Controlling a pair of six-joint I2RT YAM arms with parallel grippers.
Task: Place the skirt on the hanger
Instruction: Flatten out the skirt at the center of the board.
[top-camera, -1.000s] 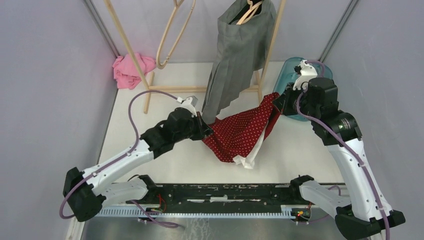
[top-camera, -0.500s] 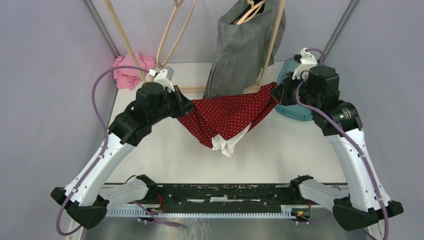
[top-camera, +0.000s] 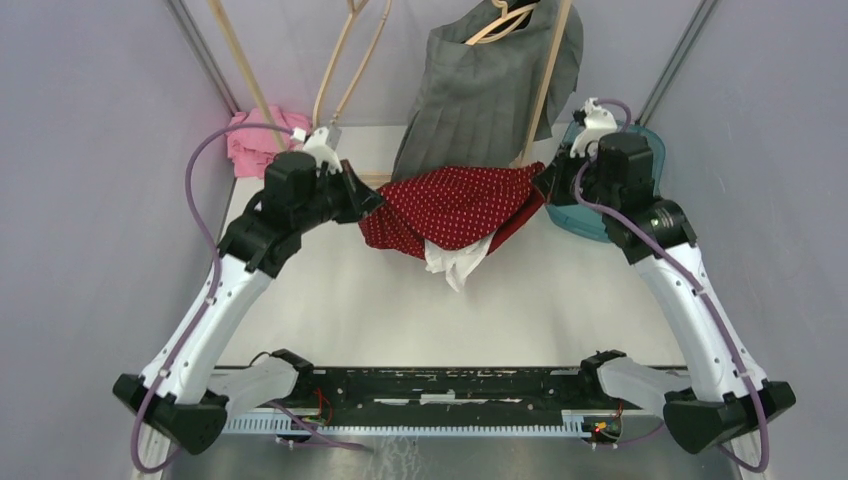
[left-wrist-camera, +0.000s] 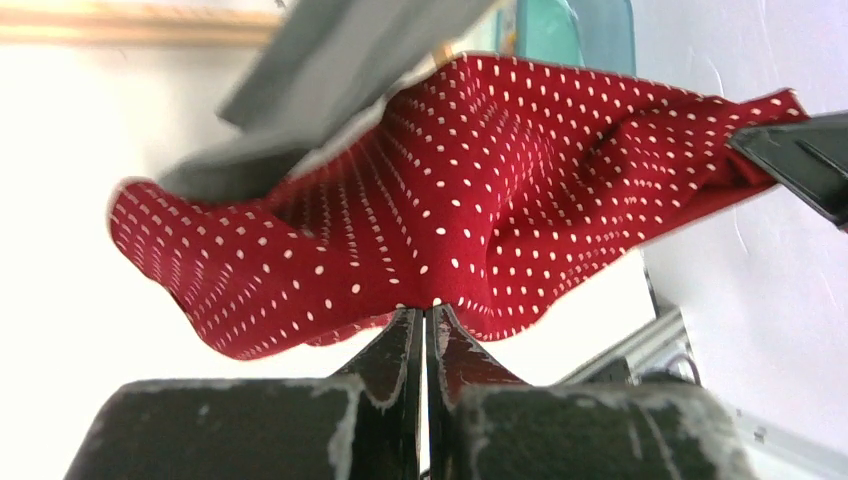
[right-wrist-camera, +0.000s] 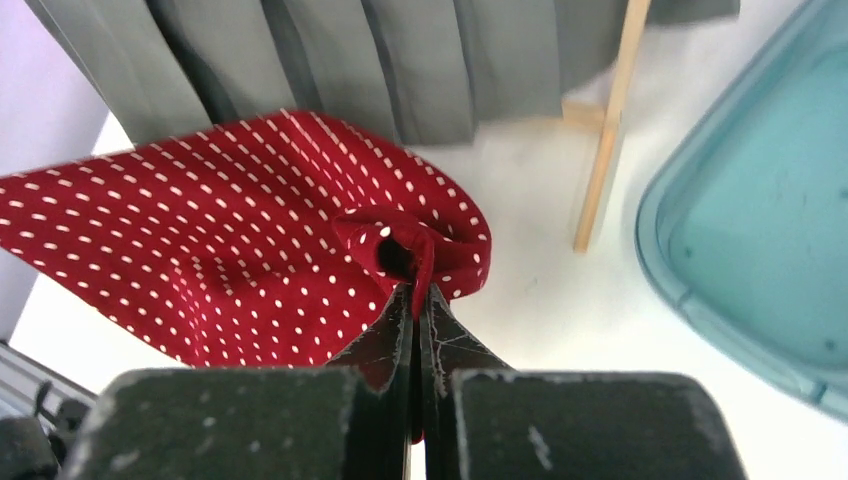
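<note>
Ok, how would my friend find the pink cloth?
Find the wooden rack at the back of the table. By its left leg, in the corner, lies the pink cloth. It is crumpled and plain, unlike the hanging gray skirt and the dotted red skirt.

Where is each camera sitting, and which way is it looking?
Top camera: sits high behind the arms and looks down on the table; both arms show, with the left gripper and right gripper holding the red dotted skirt between them.
Left wrist camera: rides the left wrist and looks along its shut fingers at the skirt.
Right wrist camera: rides the right wrist and looks past its shut fingers at the skirt, grey skirt and teal tub.
Shared: both wrist views show the red skirt, pinched from opposite ends.
</note>
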